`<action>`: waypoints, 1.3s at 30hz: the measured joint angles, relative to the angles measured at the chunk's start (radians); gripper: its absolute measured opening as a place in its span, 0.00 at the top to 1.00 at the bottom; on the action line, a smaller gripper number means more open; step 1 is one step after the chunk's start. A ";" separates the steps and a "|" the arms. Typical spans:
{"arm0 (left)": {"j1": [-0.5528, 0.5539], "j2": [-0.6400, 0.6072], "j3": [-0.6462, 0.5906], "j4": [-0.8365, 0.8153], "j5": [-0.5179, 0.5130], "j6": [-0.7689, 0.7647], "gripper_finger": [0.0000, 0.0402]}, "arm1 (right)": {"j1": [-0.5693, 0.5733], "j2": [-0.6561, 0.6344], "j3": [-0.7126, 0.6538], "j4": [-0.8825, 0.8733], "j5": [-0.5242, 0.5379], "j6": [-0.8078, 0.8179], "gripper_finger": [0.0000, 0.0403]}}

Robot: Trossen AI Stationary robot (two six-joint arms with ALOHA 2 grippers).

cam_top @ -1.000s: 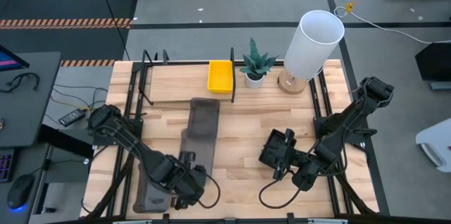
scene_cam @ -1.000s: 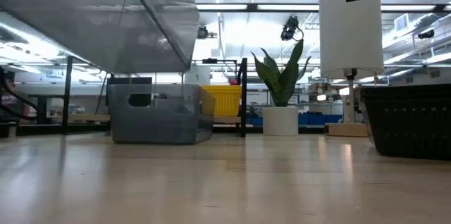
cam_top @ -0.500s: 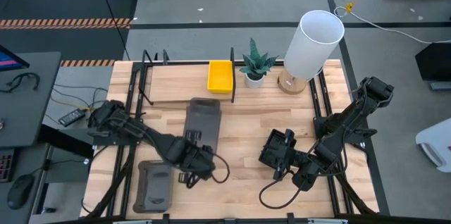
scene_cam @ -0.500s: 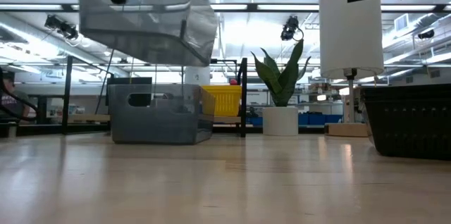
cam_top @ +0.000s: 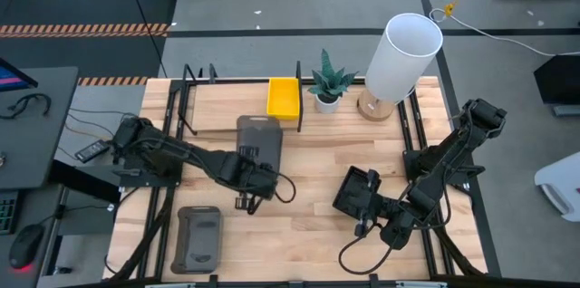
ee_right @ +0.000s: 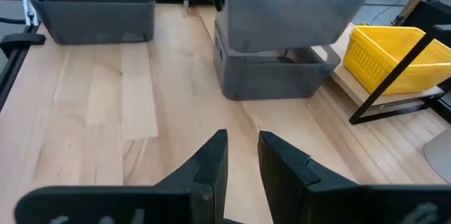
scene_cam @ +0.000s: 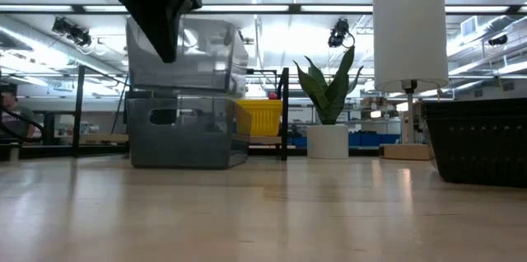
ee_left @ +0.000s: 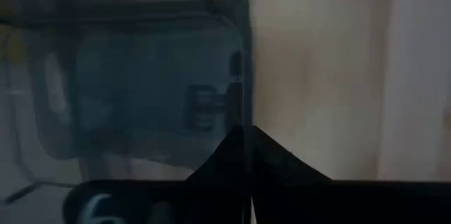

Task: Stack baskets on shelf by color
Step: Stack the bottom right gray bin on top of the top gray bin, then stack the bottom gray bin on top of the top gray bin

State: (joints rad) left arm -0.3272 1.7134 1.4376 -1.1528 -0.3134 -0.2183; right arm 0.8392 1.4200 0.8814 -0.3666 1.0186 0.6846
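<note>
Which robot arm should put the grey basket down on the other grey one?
The left. The left gripper already holds the grey basket just above the other grey basket. The right gripper sits far off by the black basket.

My table carries a grey basket by its near-left corner, another grey one mid-table, a black basket, a potted plant and a lamp; the shelf holds a yellow basket.

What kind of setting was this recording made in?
Probably a robotics lab or workshop in a large industrial hall. The low view shows long ceiling strip lights and benches behind the wooden table; the high view shows a grey floor with hazard-striped tape and a desk with a mouse.
</note>
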 joint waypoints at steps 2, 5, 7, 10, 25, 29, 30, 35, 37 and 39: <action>0.008 -0.018 -0.033 0.020 -0.001 0.007 0.98 | -0.001 0.000 0.000 0.004 0.001 0.000 0.79; 0.019 -0.021 -0.079 0.066 0.022 0.008 0.98 | -0.001 0.000 0.000 0.006 0.001 0.000 0.79; 0.020 -0.021 -0.111 0.120 0.040 0.021 0.98 | -0.001 0.000 0.000 0.007 0.001 -0.004 0.79; 0.020 -0.021 -0.156 0.180 0.048 0.029 0.98 | -0.001 0.000 0.000 0.007 0.001 -0.004 0.79; 0.015 -0.021 -0.083 0.155 0.045 -0.012 0.58 | -0.001 0.000 0.000 0.007 0.001 -0.007 0.79; -0.013 -0.021 -0.008 0.118 0.116 -0.071 0.49 | -0.001 0.000 0.000 0.007 0.001 -0.007 0.79; -0.030 -0.021 0.005 0.127 0.168 -0.097 0.48 | -0.001 0.000 0.000 0.007 0.001 -0.007 0.79; -0.169 -0.021 0.011 0.130 0.399 -0.309 0.50 | -0.001 0.000 0.000 0.007 0.001 -0.007 0.79; -0.240 -0.021 0.011 0.127 0.427 -0.416 0.53 | -0.001 0.000 0.000 0.007 0.001 -0.007 0.79; -0.315 -0.021 0.011 0.128 0.430 -0.524 0.55 | -0.001 0.000 0.000 0.007 0.001 -0.007 0.79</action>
State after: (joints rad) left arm -0.6424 1.6924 1.4487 -1.0247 0.1166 -0.7423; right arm 0.8387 1.4200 0.8814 -0.3599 1.0195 0.6780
